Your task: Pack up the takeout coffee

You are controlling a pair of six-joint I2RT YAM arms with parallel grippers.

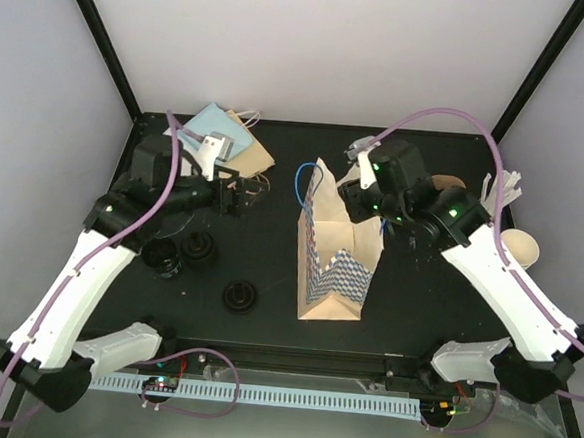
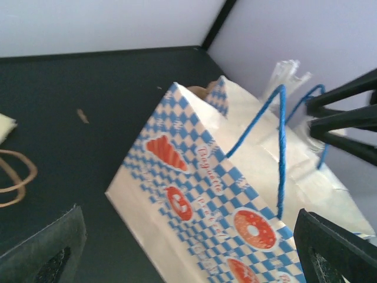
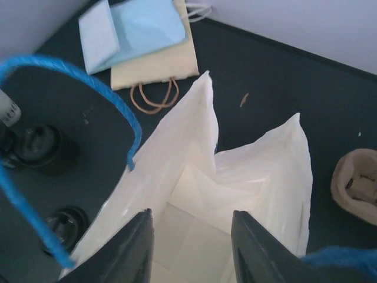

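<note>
Left pincer (image 2: 188,250) spread wide, nothing in it, facing the bag (image 1: 335,252). Right pincer (image 3: 191,247) partly spread over the bag mouth, pinching nothing. Black lids (image 1: 239,296) on bench (image 1: 287,149), lower left, below left pincer. Paper cup (image 1: 519,249) at right edge, well apart from both.

The overhead view showed three round black lids (image 1: 239,295) on the table, one cream paper cup (image 1: 523,247) at the right edge and one brown pulp tray (image 3: 355,180), only part of it in sight. There was one blue-checked paper bag (image 1: 339,267) with two blue cord handles (image 2: 281,147), and one flat tan bag (image 1: 259,157) under light-blue paper (image 1: 213,123). The white stir sticks (image 1: 505,184) made one bunch, too small and blurred to count singly.
</note>
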